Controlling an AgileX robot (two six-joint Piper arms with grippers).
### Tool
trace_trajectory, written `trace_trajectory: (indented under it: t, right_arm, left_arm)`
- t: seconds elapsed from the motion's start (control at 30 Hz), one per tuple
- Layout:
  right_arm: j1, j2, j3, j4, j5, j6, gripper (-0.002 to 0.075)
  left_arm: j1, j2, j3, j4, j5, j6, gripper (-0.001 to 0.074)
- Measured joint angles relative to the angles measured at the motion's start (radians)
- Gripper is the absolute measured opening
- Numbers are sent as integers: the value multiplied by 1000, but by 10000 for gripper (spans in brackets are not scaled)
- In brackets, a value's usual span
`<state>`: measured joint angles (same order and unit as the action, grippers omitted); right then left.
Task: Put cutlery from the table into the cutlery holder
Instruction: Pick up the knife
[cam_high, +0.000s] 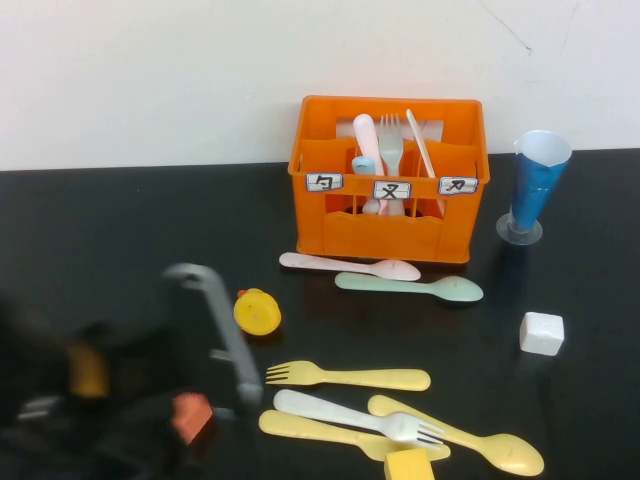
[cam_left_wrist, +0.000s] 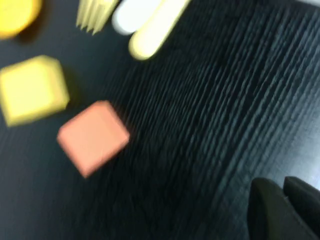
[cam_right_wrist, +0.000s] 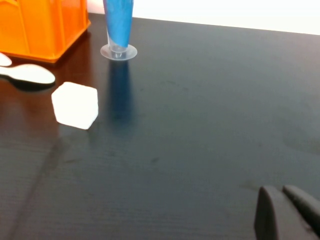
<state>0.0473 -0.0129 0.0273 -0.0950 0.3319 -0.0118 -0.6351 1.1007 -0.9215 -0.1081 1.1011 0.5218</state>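
The orange cutlery holder (cam_high: 390, 225) stands at the back of the black table (cam_high: 120, 230) with a pink spoon, a white fork and a pale knife upright in it. On the table lie a pink spoon (cam_high: 345, 265), a mint spoon (cam_high: 410, 287), a yellow fork (cam_high: 345, 377), a white fork (cam_high: 350, 413), a yellow spoon (cam_high: 460, 435) and another yellow piece (cam_high: 320, 430). My left arm (cam_high: 120, 400) is a blur at the front left. My left gripper (cam_left_wrist: 282, 182) is shut and empty over bare table. My right gripper (cam_right_wrist: 281, 190) is shut and empty, out of the high view.
A yellow duck toy (cam_high: 257, 311), an orange cube (cam_high: 190, 417), a yellow cube (cam_high: 408, 465) and a white cube (cam_high: 541, 333) lie among the cutlery. A blue cone cup (cam_high: 535, 185) stands right of the holder. The white cube (cam_right_wrist: 75, 105) and cup (cam_right_wrist: 119, 25) also show in the right wrist view.
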Motion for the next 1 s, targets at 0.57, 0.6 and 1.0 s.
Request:
trace_trajectory:
  t: [0.57,0.6,1.0]
  right_arm:
    - [0,0,0,0,0,0,-3]
    - [0,0,0,0,0,0,-3]
    - [0,0,0,0,0,0,-3]
  left_arm:
    - [-200,513,-266,-43,-104,151,255]
    - [-200,525,-267,-35,-111,154,262]
    - [-200,660,-273,62,-230,272,274]
